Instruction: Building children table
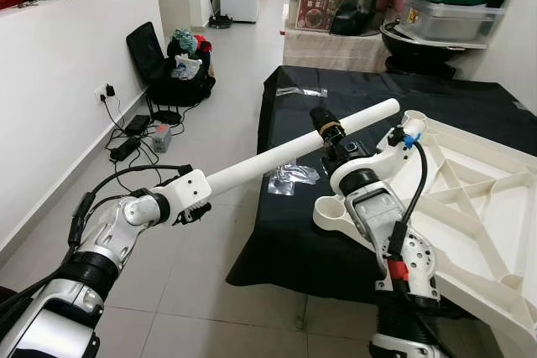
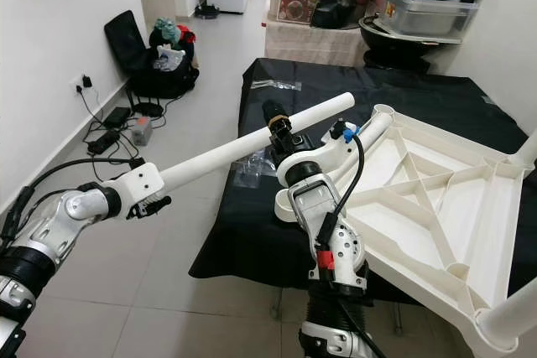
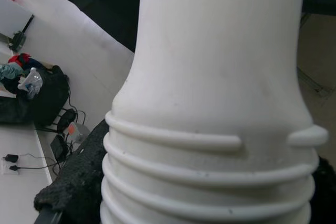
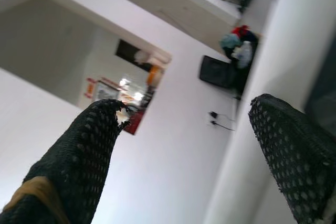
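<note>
We clench our left pincer [image 1: 191,207] on the white leg [image 1: 294,151]; our right pincer [image 1: 330,133], released, is beside it, the tabletop [image 1: 470,199] at three o'clock.

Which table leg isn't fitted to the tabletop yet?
The long white leg held by the left pincer, angled over the black cloth. Two other legs sit in the upturned tabletop's corner sockets.

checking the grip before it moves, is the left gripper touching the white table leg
Touching. In the left wrist view the white table leg fills the space between the jaws, with a black finger pressed against its ribbed end. In the left eye view the left gripper holds that end.
</note>
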Robot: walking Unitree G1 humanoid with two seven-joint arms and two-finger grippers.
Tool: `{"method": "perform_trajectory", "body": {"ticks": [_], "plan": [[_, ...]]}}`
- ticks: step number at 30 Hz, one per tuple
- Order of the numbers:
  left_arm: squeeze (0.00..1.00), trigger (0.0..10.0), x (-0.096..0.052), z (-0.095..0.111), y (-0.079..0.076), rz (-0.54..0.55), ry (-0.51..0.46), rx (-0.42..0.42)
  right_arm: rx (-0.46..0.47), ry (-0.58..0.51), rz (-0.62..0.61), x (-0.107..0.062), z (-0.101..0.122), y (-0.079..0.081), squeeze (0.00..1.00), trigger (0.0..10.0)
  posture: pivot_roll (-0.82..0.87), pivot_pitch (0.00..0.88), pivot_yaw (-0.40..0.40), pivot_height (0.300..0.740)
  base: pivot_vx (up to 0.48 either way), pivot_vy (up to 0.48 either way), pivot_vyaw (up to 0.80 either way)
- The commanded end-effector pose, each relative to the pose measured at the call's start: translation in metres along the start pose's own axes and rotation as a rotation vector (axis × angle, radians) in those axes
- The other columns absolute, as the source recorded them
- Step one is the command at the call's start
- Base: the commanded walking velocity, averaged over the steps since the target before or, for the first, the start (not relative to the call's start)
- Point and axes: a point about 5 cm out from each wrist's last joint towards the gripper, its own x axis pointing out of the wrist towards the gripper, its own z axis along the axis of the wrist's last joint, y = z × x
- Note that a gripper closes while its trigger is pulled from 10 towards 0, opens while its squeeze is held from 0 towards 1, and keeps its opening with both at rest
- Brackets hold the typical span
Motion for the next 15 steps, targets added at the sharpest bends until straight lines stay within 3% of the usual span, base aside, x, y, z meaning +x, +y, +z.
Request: {"method": "perform_trajectory", "body": {"ticks": [1, 7, 15], "plan": [[0.00, 10.0, 0.003, 0.005, 0.003, 0.012, -0.017, 0.005, 0.185, 0.057, 0.015, -0.006, -0.039, 0.005, 0.00, 10.0, 0.07, 0.000, -0.065, 0.740, 0.000, 0.000, 0.00], [0.00, 10.0, 0.004, 0.008, 0.006, 0.015, -0.032, 0.016, 0.161, 0.123, -0.066, -0.005, -0.057, -0.006, 0.00, 10.0, 0.08, 0.000, -0.066, 0.740, 0.000, 0.000, 0.00], [0.00, 10.0, 0.003, 0.006, 0.007, 0.019, -0.030, 0.016, 0.119, 0.138, -0.076, -0.005, -0.053, -0.009, 0.00, 10.0, 0.08, 0.000, -0.068, 0.740, 0.000, 0.000, 0.00]]}}
